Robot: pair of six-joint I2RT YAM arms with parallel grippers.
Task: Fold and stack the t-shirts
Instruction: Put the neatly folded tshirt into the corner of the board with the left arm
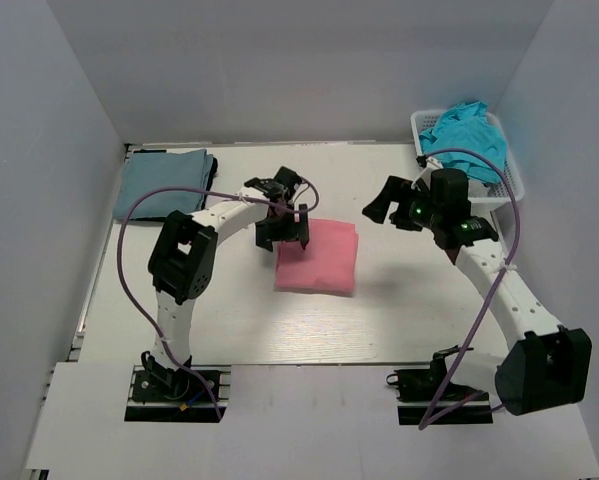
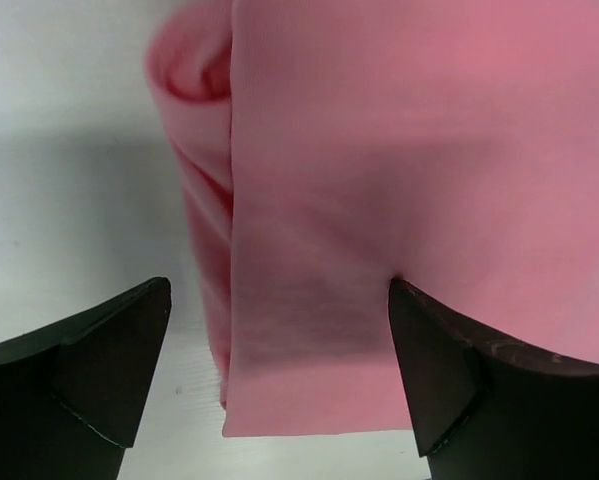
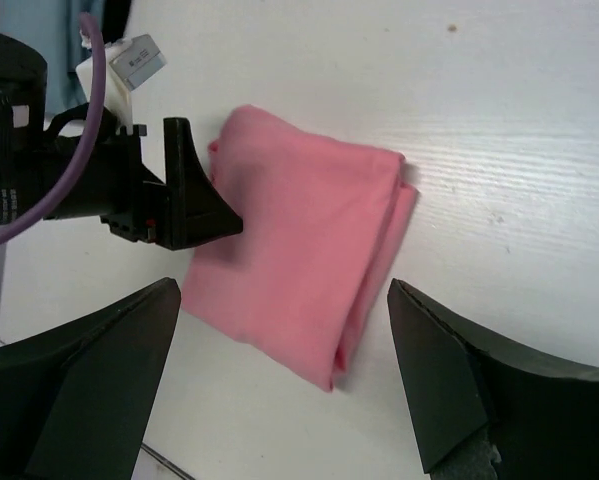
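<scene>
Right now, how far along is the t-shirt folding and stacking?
Done: salmon-pink cotton t-shirt lies folded mid-table; grey-blue t-shirt folded at the far-left corner. In hand: open left end effector straddles the pink shirt's edge, gripping nothing. Left: stacking it, then the crumpled teal t-shirt in the white lattice basket.

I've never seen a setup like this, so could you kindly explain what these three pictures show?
Two robot arms are bolted to a table, each ending in a two-finger gripper. One picture looks down from above; the other two come from cameras on the wrists, so the black shapes are each gripper's own fingers. A folded pink t-shirt lies mid-table, a folded grey-blue t-shirt far left, a teal t-shirt in a white basket far right. The left gripper is open at the pink t-shirt's edge; the right gripper hangs open nearby. Neither holds anything.
</scene>
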